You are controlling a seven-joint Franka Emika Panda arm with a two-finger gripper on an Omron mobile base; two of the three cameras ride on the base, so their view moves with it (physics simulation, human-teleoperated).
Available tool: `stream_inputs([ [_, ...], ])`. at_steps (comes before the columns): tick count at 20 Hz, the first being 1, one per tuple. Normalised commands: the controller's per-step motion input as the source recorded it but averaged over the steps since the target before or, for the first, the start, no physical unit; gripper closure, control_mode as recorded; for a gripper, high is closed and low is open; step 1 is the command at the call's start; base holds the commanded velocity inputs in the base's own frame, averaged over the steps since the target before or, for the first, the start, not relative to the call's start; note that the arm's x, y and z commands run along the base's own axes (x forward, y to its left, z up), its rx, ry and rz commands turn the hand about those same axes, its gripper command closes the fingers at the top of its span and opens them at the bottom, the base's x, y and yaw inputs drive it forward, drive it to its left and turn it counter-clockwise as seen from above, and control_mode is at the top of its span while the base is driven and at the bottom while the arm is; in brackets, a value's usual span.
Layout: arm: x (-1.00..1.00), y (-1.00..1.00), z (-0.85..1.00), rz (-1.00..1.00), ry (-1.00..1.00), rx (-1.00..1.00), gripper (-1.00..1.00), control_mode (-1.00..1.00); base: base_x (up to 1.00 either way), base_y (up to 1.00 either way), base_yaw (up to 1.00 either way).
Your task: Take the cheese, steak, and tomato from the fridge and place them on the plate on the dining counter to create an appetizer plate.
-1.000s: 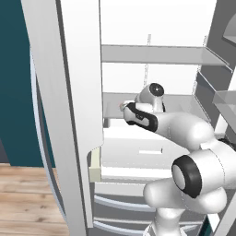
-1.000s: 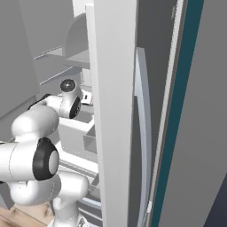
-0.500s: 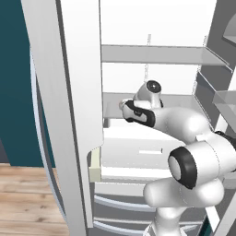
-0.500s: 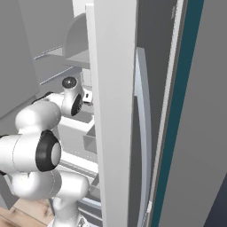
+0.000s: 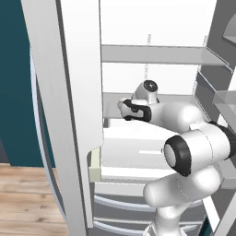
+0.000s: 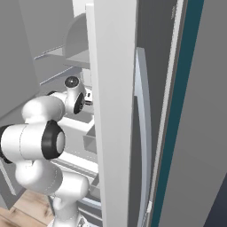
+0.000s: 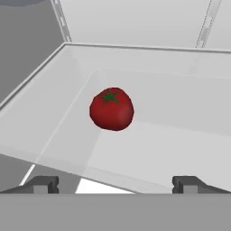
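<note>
A dark red glossy tomato [image 7: 111, 109] with a green stem star sits alone on a clear shelf inside the white fridge [image 5: 152, 55]. My gripper [image 7: 115, 185] is open, its two dark fingertips [image 7: 41, 184] set wide apart, a short way in front of the tomato and touching nothing. From the base cameras the hand [image 5: 124, 108] reaches in over the middle shelf, and it shows again as the hand [image 6: 88, 95] beside the door's edge. The cheese, steak, plate and dining counter are out of view.
A white drawer [image 5: 138, 152] lies below the shelf under my arm. Door bins [image 5: 226, 99] stand at the right. The open door panel [image 5: 78, 92] is close on the left, and another tall panel [image 6: 115, 111] blocks the right side. Wooden floor [image 5: 27, 198] lies below.
My arm has pushed slightly deeper into the fridge, the hand edging left over the middle shelf and the elbow rising a little.
</note>
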Motion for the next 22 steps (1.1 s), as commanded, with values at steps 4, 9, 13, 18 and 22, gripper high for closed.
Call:
stream_inputs([
  [4,0.31,0.02,-0.17,0.0,0.0,0.0,-1.0,-1.0,0.0,0.0,0.0],
  [9,0.3,0.03,-0.15,0.0,0.0,0.0,-1.0,-1.0,0.0,0.0,0.0],
  [13,0.3,0.04,-0.11,0.0,0.0,0.0,-1.0,-1.0,0.0,0.0,0.0],
  [18,0.32,0.05,-0.12,0.0,0.0,0.0,-1.0,-1.0,0.0,0.0,0.0],
  [22,0.33,0.05,-0.13,-0.01,0.0,0.0,-1.0,-1.0,0.0,0.0,0.0],
])
